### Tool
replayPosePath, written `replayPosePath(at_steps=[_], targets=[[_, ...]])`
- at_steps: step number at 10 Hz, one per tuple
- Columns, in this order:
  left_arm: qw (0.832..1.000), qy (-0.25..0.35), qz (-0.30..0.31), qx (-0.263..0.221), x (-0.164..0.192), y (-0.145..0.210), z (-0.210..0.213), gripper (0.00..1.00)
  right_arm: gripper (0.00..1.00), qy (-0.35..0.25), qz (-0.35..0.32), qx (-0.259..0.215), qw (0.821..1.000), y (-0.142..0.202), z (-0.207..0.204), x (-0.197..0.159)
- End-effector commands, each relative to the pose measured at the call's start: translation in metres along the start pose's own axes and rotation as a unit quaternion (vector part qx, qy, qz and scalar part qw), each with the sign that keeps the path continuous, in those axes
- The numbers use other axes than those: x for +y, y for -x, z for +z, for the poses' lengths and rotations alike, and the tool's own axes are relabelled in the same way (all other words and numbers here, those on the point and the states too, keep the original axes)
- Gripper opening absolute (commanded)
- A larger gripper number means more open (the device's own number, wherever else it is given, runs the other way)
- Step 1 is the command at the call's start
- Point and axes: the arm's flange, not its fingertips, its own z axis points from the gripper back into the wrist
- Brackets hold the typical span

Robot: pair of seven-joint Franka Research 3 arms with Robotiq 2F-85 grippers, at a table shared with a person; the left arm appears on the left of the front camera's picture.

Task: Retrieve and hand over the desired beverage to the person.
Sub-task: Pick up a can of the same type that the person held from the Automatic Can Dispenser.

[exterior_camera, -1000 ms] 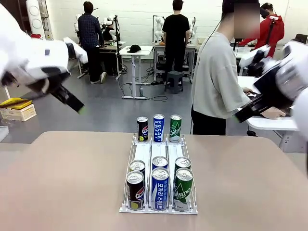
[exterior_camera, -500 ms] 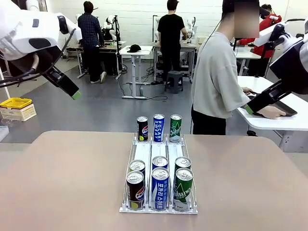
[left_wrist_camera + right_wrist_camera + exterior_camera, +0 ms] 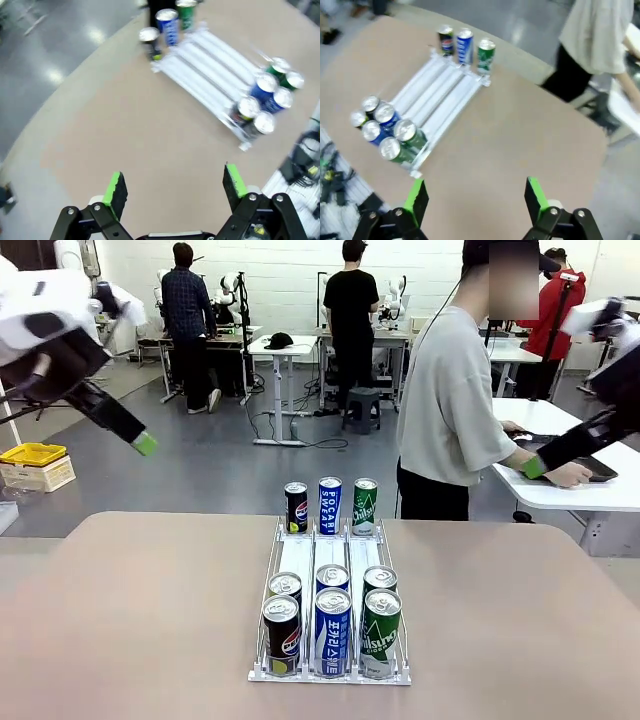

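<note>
A white wire rack (image 3: 330, 558) on the tan table holds black Pepsi, blue Pocari and green Chilsung cans. Three stand at its far end (image 3: 330, 504) and several are bunched at its near end (image 3: 332, 628). The person (image 3: 450, 400), in a light grey sweatshirt, stands past the table's far right corner, turned toward a side table. High at the left my left gripper (image 3: 140, 440) hangs open with nothing in it, well above the table. My right gripper (image 3: 535, 466) is open and bare high at the right. Both wrist views look down on the rack (image 3: 200, 75) (image 3: 445, 92) between open fingers (image 3: 116, 187) (image 3: 535, 194).
A white side table (image 3: 570, 495) stands at the right, where the person's hand rests. The tan tabletop (image 3: 130, 620) spreads wide on both sides of the rack. Other people and workbenches stand far behind. A yellow box (image 3: 35, 455) sits on the floor at the left.
Both arms have swung outward, the left gripper drifting left and the right gripper drifting right. Cans, rack and person have stayed put.
</note>
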Motion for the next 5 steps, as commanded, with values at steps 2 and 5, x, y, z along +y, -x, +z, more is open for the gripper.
replayPosePath(at_steps=[2,5], targets=[[0.987,0.157,0.025,-0.011,0.061,0.045,0.057,1.00,1.00,-0.162,-0.068,0.015,0.984,0.034,0.016,-0.092],[0.980,0.146,0.106,-0.083,0.113,0.095,0.102,1.00,1.00,-0.175,-0.138,-0.035,0.974,0.058,0.035,-0.140]])
